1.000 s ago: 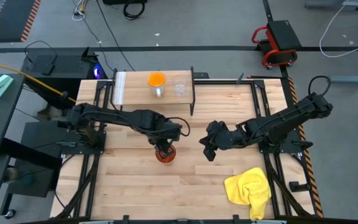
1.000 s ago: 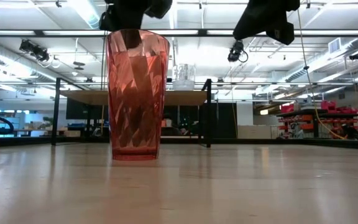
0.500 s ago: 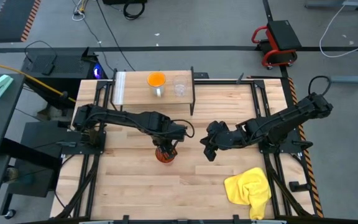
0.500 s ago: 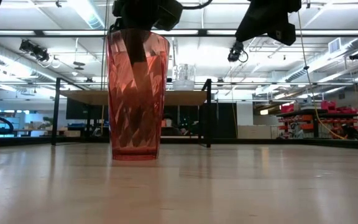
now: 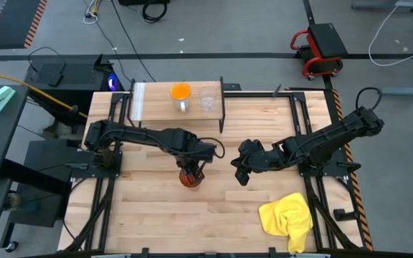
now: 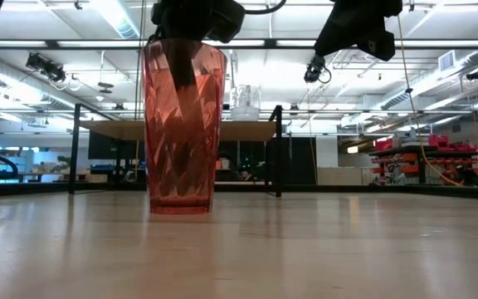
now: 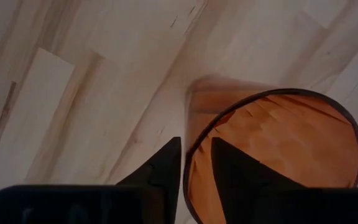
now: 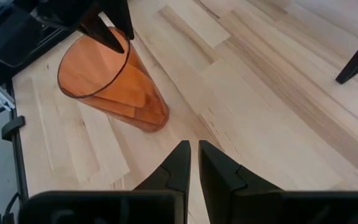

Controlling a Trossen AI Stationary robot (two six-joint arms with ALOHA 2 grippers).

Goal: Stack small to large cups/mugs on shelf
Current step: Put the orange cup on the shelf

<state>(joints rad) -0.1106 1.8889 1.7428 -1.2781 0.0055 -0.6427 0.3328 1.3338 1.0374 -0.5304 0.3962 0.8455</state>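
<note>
We have our left hand down over the tall translucent amber-orange tumbler, which stands upright on the pale wooden plank surface near its middle, mouth up, long axis vertical. The relation that counts is at the rim: in the left wrist view one dark finger sits outside the tumbler's wall and the other inside it, with the rim running through the narrow gap between them, so we judge the hand still closing on that wall, not yet pinched on it. In the low view the tumbler's base rests flat on the surface, so it is not yet lifted. The small raised light-wood shelf on thin black legs lies at the far edge, well apart from the tumbler, and carries the mid-size orange mug with the small clear glass cup just beside it. Our left arm is plainly the nearer one; our right hand waits near the tumbler on its other side, fingers drawn almost together around nothing. A crumpled yellow cloth lies at the near right corner. We expect a straight lift next, keeping the tumbler's axis vertical so the thin rim grip does not let it swing.
</note>
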